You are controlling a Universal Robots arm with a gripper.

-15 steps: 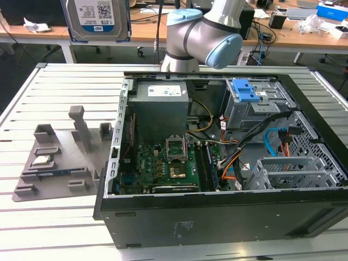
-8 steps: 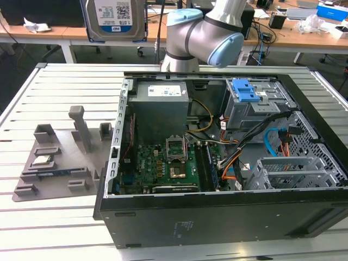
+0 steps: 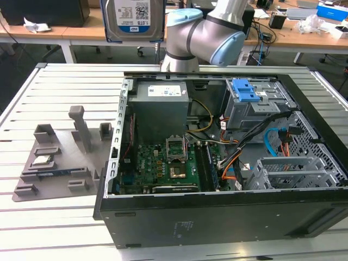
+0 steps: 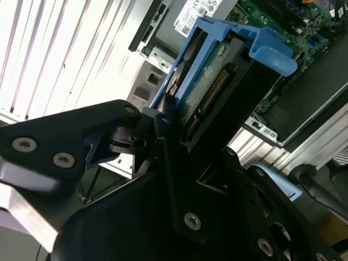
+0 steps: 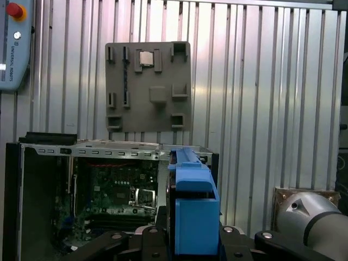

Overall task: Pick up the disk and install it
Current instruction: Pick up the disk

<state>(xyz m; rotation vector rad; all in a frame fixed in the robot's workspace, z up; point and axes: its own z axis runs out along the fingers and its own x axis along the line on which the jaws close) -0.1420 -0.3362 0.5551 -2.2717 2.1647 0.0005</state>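
The disk, a silver drive with a blue-and-white label in a blue carrier frame, hangs upright high above the back edge of the open computer case, at the exterior view's upper left of the arm. In both wrist views my gripper is shut on the disk, its black fingers clamping the drive's end. The blue carrier sticks out from the gripper over the case.
Inside the case lie the motherboard, a power supply and a grey drive cage with a blue latch. A grey fixture plate holding a small processor chip sits on the slatted table at the exterior view's left.
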